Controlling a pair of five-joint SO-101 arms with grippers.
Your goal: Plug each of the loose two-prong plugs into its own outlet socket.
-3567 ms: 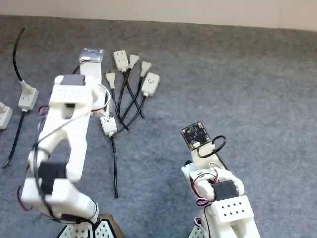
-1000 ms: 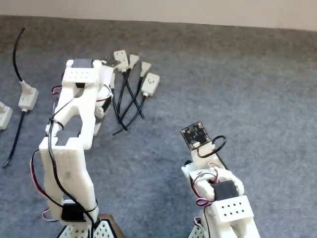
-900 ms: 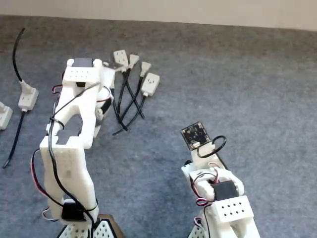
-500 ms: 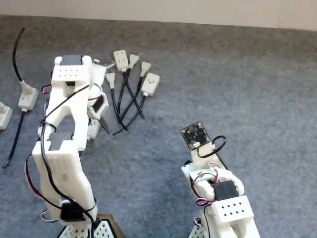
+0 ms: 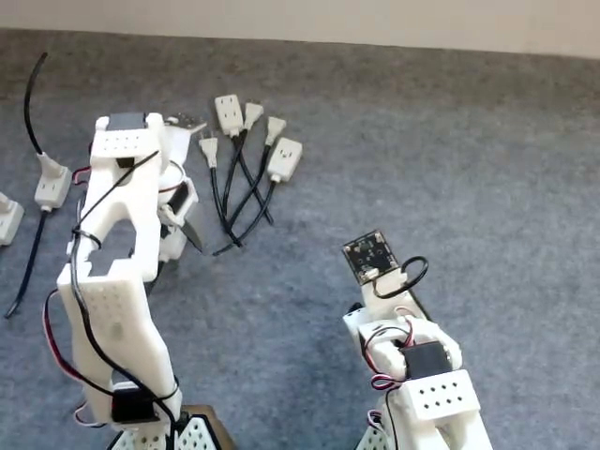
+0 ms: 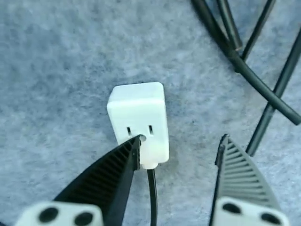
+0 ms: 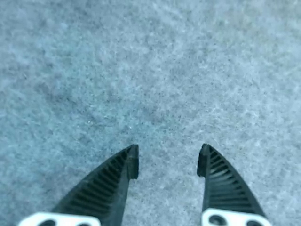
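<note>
A white outlet socket [image 6: 138, 121] with two slots lies on the grey carpet, its black cord trailing back under my left gripper [image 6: 179, 141]. That gripper is open; one fingertip [image 6: 135, 143] touches the socket's slotted face and the other stands apart beside it. From above, the left gripper [image 5: 184, 232] sits left of a fan of black cords. At the cords' far ends lie a two-prong plug [image 5: 208, 147], two more plugs [image 5: 253, 114] and two sockets [image 5: 286, 156]. My right gripper [image 7: 167, 162] is open over bare carpet.
Another white plug [image 5: 52, 184] with a black cable [image 5: 32, 98] lies at the far left, and a white block [image 5: 7, 219] at the left edge. The right arm [image 5: 412, 361] stands at the front right. Open carpet spreads over the right half.
The left arm swung out to the edge of the cords, then shifted left. The socket that lay mid-carpet with its long cord has moved left and now lies under the gripper. The right arm kept still.
</note>
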